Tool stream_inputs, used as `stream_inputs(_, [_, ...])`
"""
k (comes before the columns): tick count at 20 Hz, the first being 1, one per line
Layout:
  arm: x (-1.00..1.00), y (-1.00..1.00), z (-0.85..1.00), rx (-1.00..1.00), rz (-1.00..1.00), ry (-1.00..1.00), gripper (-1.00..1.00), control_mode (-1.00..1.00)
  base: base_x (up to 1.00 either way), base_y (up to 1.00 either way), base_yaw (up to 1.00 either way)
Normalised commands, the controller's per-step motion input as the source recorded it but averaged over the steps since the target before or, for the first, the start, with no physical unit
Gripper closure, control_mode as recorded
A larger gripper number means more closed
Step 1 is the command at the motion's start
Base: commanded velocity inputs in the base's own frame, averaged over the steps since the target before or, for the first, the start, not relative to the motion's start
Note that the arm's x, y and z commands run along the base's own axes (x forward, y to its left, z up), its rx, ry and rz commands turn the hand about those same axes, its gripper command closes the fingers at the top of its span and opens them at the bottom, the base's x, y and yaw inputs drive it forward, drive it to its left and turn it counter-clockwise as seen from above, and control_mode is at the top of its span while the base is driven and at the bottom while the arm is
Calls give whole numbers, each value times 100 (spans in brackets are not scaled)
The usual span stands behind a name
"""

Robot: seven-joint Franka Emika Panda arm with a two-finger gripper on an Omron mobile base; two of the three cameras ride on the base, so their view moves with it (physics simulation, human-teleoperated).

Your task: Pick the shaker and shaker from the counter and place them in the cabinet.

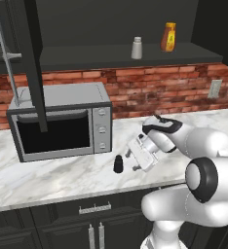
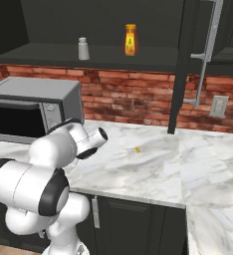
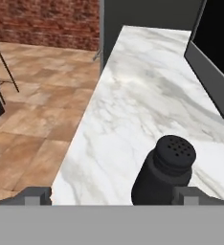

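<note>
The light grey tapered shaker with a silvery cap (image 1: 137, 47) already stands upright on the flat dark shelf of the dark grey-black wall cabinet (image 1: 86, 57), near a taller orange-yellow bottle (image 1: 168, 37). The small all-black tapered shaker (image 1: 119, 164) stands upright on the white marble worktop with grey veins (image 1: 47, 172), close to its front edge and just in front of the right front corner of the grey microwave (image 1: 62, 121).

The two-finger gripper (image 1: 134, 160) of the white arm lies low and tilted steeply downward just to the right of the black shaker, its jaws spread as wide as they go and holding nothing. In the hand view the black shaker (image 3: 164, 172) sits between the two dark fingertips (image 3: 185, 195) but well off centre, pressed close to the right-hand one, while the left-hand tip is far off across bare marble.

The step in hand appears to be the grasp of the black shaker. To do it well, the hand should probably shift sideways so the shaker's body lies midway between the fingers, then advance until the pads flank the broad lower body rather than the narrower perforated cap. Closing as it stands would likely push the shaker along the worktop or tip it toward the front edge. Once gripped, lifting straight up before swinging toward the cabinet shelf should keep it clear of the microwave.
</note>
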Motion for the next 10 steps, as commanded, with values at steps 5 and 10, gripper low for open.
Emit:
stream_inputs(5, [3, 5, -9, 1, -14, 0, -100, -100, 0, 0, 0])
stream_inputs(10, [12, 15, -11, 0, -2, 0, -100, -100, 0, 0, 0])
